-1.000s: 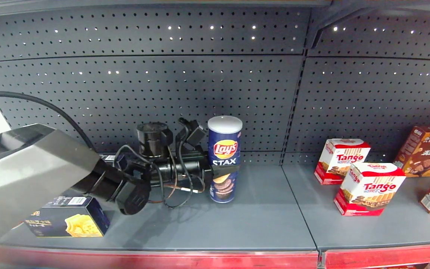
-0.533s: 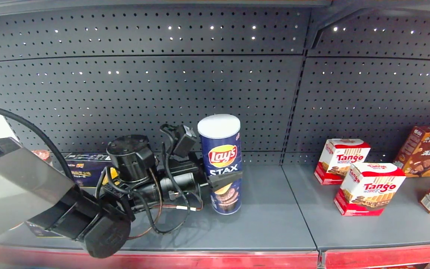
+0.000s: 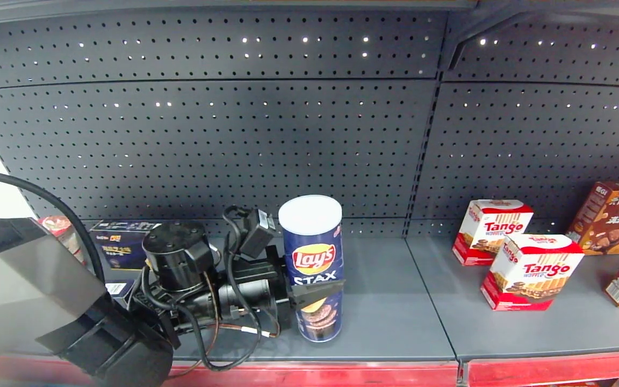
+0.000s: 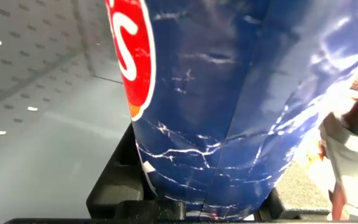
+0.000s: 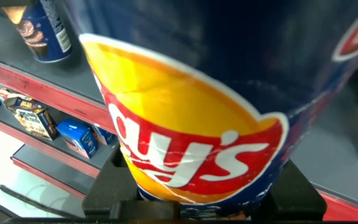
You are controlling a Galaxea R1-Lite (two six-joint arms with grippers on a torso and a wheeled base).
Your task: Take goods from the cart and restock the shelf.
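A tall blue chips can (image 3: 312,258) with a white lid stands upright near the front of the grey shelf board (image 3: 390,317). My left gripper (image 3: 315,290) is shut on its lower half from the left. In the left wrist view the can (image 4: 229,93) sits close up between the left gripper (image 4: 191,202) fingers. I cannot tell whether its base touches the board. In the right wrist view my right gripper (image 5: 197,202) is shut on a second blue chips can (image 5: 191,124), held in front of the shelf. Farther off is the first can (image 5: 42,28).
Dark blue boxes (image 3: 119,244) lie on the shelf's left, behind my left arm. Two red-and-white wafer boxes (image 3: 530,271) and brown boxes (image 3: 613,215) fill the right bay. A red strip (image 3: 315,373) marks the front edge. Bare board lies between the can and the wafer boxes.
My left arm has drawn back toward the shelf's front edge, carrying the can forward and slightly left. The boxes have not moved.
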